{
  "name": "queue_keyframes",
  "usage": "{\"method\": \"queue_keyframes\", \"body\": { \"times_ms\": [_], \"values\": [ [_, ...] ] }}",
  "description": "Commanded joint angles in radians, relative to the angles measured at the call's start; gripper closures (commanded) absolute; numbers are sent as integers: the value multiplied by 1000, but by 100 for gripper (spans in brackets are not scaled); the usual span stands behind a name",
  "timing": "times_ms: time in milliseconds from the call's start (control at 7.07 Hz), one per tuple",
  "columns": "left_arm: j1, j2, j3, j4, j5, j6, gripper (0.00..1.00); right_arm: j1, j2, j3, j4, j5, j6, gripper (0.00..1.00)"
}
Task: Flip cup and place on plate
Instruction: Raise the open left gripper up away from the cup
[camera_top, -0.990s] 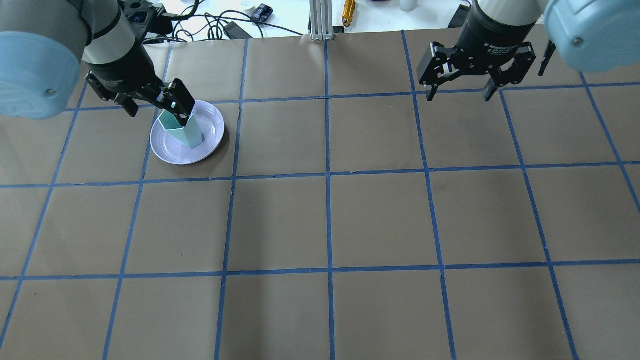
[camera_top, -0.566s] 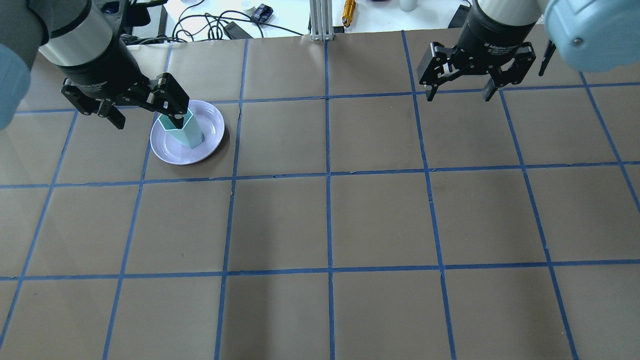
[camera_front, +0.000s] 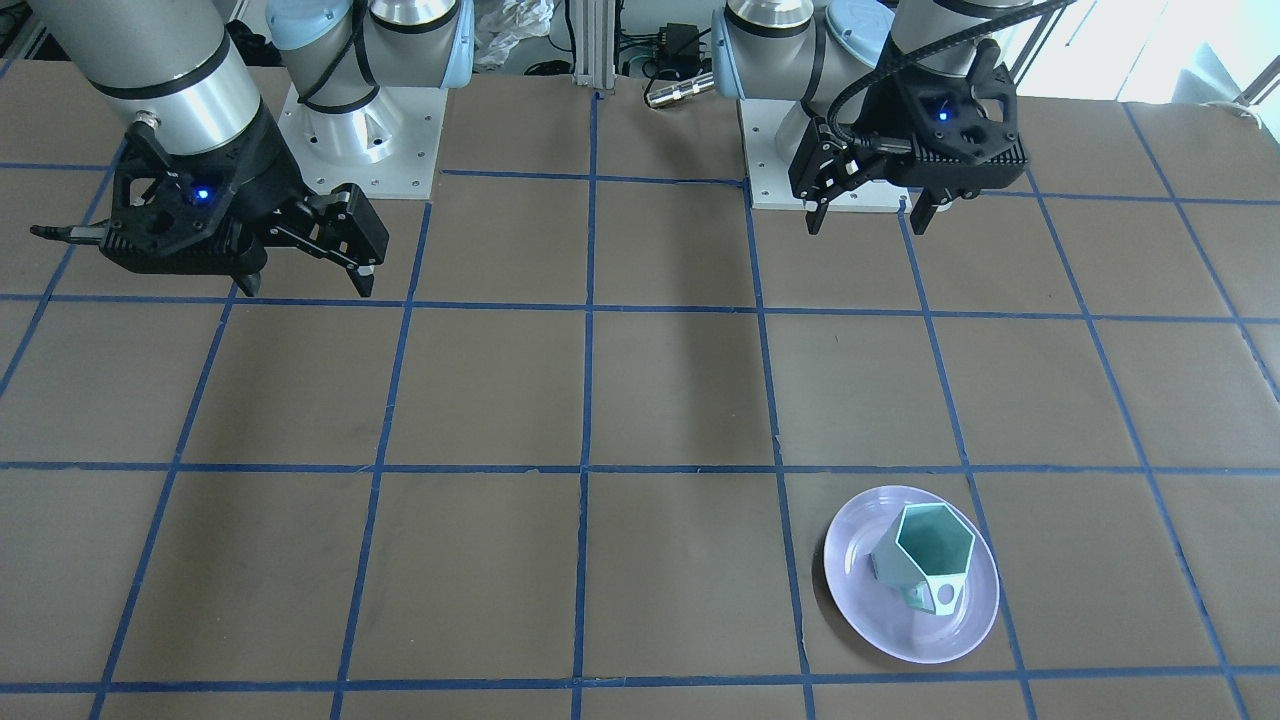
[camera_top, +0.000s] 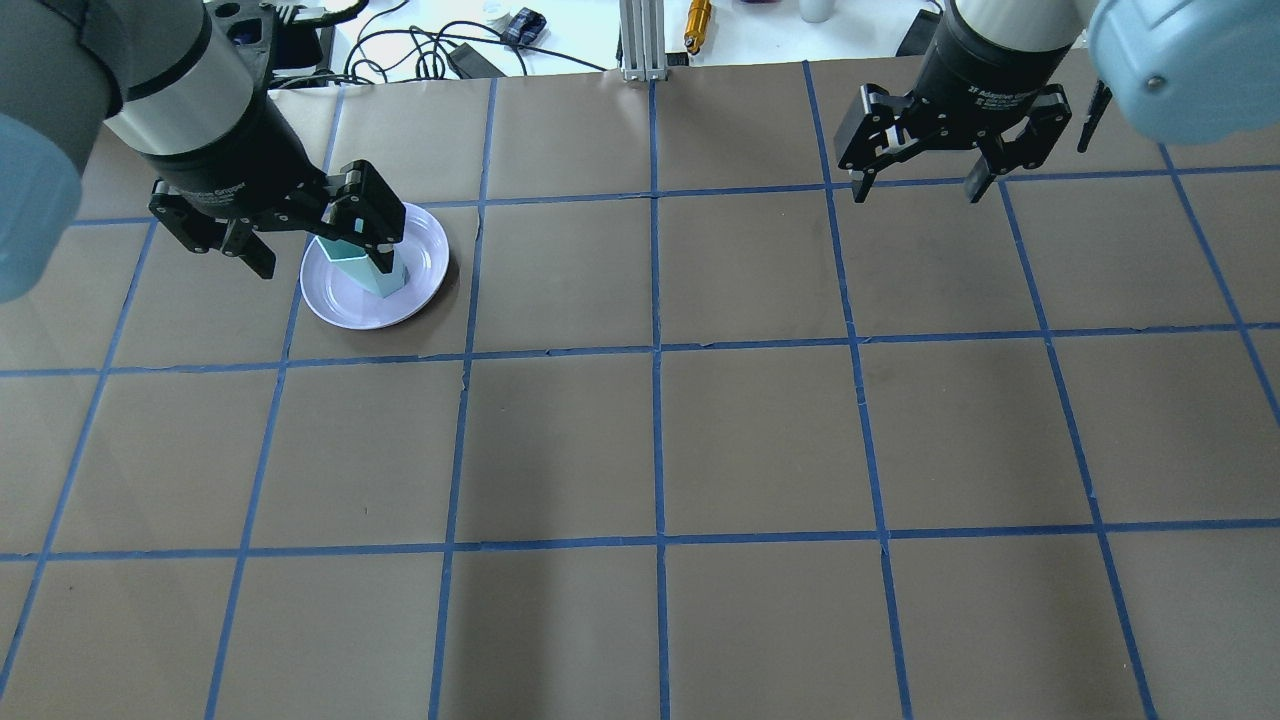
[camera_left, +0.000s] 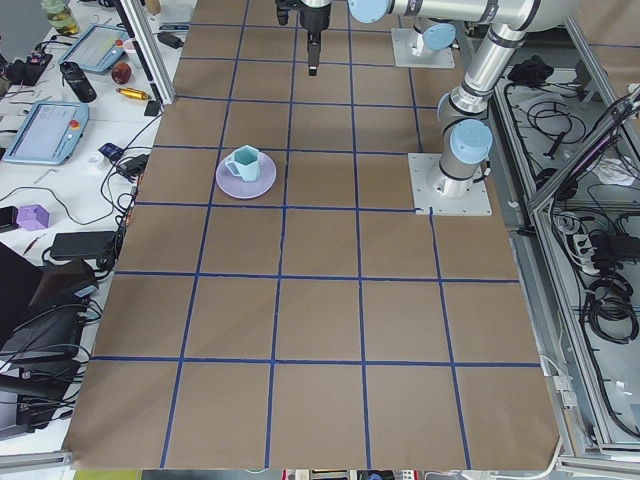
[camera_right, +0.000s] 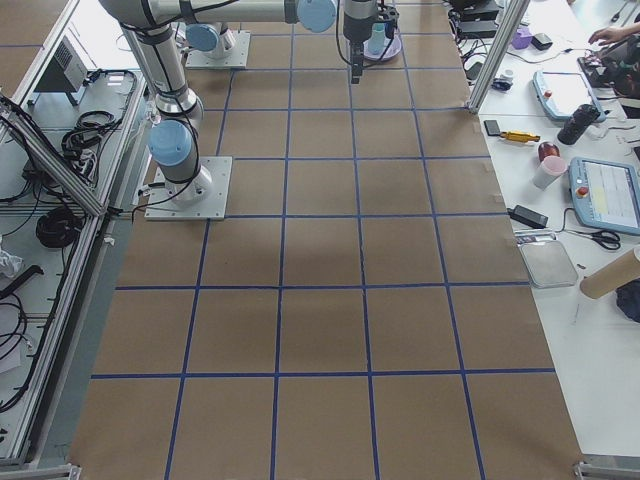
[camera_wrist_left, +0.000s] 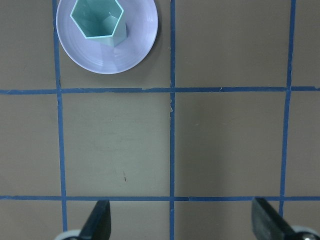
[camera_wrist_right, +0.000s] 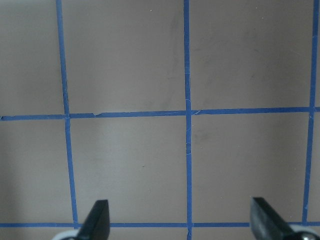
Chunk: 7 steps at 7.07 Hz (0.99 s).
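Note:
The mint-green cup (camera_front: 925, 552) stands upright, mouth up, handle towards the far table edge, on the lavender plate (camera_front: 860, 580). Both show in the overhead view, where the left gripper partly covers the cup (camera_top: 375, 278) on the plate (camera_top: 340, 305). The left wrist view sees the cup (camera_wrist_left: 97, 20) and plate (camera_wrist_left: 137, 47) from far above. My left gripper (camera_top: 325, 265) is open and empty, high over the table and apart from the cup; it also shows in the front view (camera_front: 866, 222). My right gripper (camera_top: 916, 192) is open and empty at the far right.
An aluminium post (camera_top: 640, 40), a yellow tool (camera_top: 697, 22) and cables (camera_top: 420, 50) lie beyond the table's far edge. The two arm bases (camera_front: 355, 130) (camera_front: 800, 150) stand at the robot's side. Brown paper with blue tape lines covers the table.
My left gripper, open and well clear of the cup a second ago, has lifted further away from it. The cup stays upright on the plate. The right arm has not moved.

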Motion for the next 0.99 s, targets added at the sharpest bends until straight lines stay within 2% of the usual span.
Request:
{"method": "queue_keyframes", "body": {
  "times_ms": [0, 141, 424, 848],
  "values": [
    [-1, -5, -2, 17, 0, -2, 0, 0, 0, 0, 0, 0, 0, 0],
    [2, -11, 7, 24, -1, 0, 0, 0, 0, 0, 0, 0, 0, 0],
    [11, -65, 102, 11, -4, -2, 0, 0, 0, 0, 0, 0, 0, 0],
    [3, -73, 103, 7, 0, -2, 0, 0, 0, 0, 0, 0, 0, 0]
  ]
}}
